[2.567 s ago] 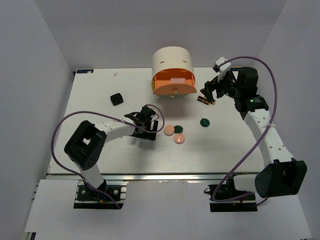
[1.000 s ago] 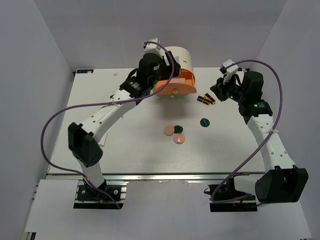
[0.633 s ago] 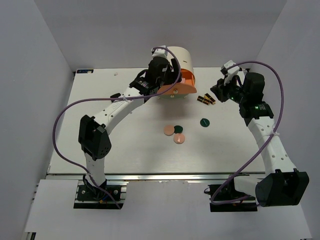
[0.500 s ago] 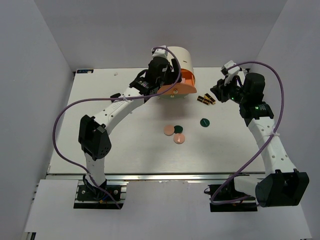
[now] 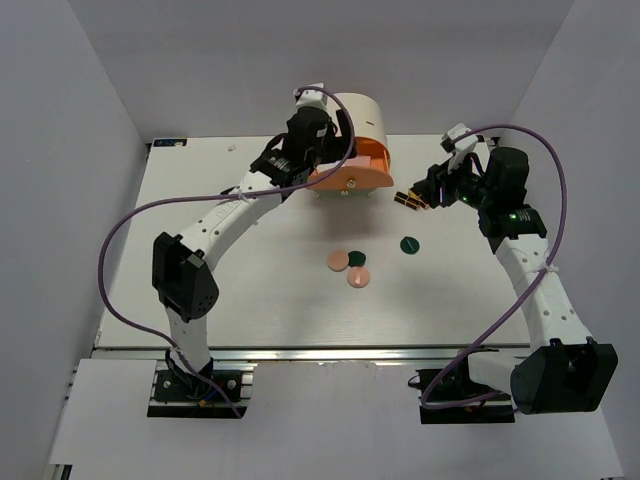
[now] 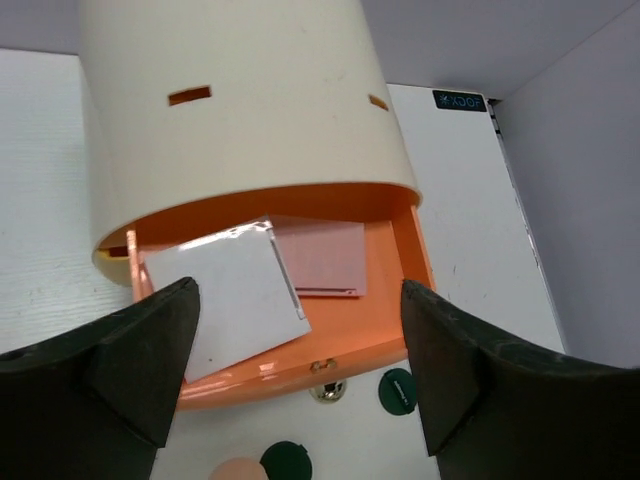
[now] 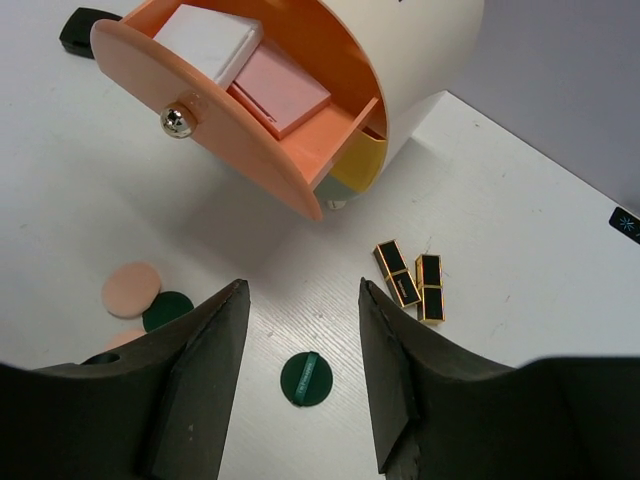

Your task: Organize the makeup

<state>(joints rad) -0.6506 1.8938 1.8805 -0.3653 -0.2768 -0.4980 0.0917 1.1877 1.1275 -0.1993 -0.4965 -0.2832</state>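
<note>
From above, the cabinet's orange drawer stands open. Discs and lipsticks lie on the tabletop.

Left wrist: a white compact and a pink compact lie flat in the drawer. The left tool is spread and empty.

Right wrist: both lipsticks lie flat, nearly parallel, with the right tool apart above them.

Bright, even white light fell from above, washing the table pale and leaving only soft, short shadows beneath the cream cabinet and its orange drawer. A strip of glare ran along the table's near edge. The overhead view was sharp throughout. In both wrist views the dark fingers loomed blurred at the bottom, and the drawer's metal knob caught a small highlight
</note>
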